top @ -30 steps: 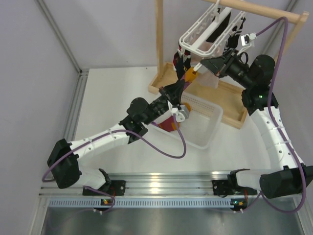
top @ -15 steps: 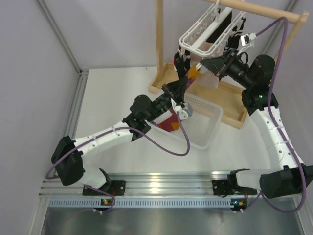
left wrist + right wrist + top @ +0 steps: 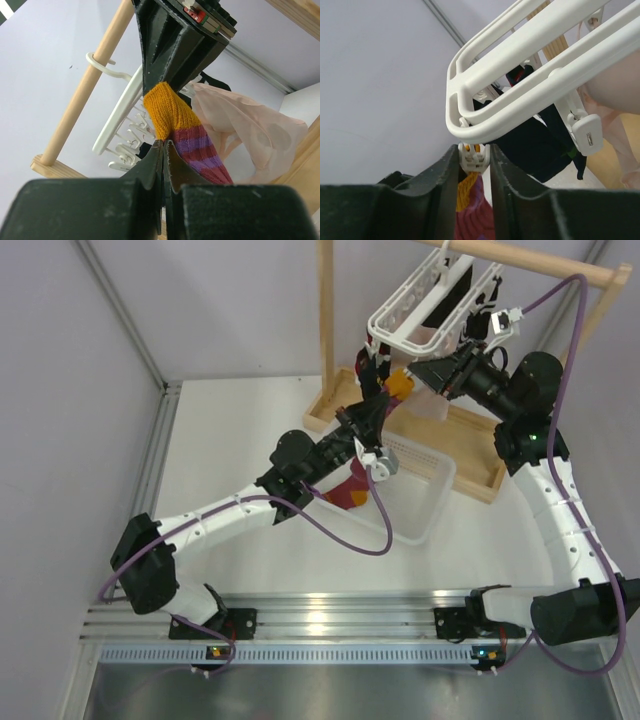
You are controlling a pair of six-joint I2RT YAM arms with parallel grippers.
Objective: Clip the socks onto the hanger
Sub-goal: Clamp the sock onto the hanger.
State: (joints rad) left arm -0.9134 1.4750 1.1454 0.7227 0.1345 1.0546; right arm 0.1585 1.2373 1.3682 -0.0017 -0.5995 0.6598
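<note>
My left gripper (image 3: 372, 412) is shut on a maroon-purple striped sock (image 3: 352, 485) and holds its orange toe (image 3: 398, 387) up under the corner of the white hanger (image 3: 400, 337). In the left wrist view the sock (image 3: 195, 145) rises from my closed left gripper (image 3: 165, 144) to the black right gripper (image 3: 175, 45). My right gripper (image 3: 474, 150) is opening around a white peg (image 3: 474, 159) beneath the hanger frame (image 3: 520, 85). The sock's orange tip (image 3: 466, 187) sits at that peg's mouth. Dark navy socks (image 3: 545, 145) hang clipped behind.
The hanger hooks on a tall wooden rack (image 3: 325, 320) with a wooden base (image 3: 470, 455). A pale pink sheer garment (image 3: 245, 130) hangs beside the sock. A white slotted basket (image 3: 425, 505) stands below my left arm.
My left gripper has risen toward the hanger, lifting the sock's orange toe up to the peg in the right gripper. The right arm has stayed still.
</note>
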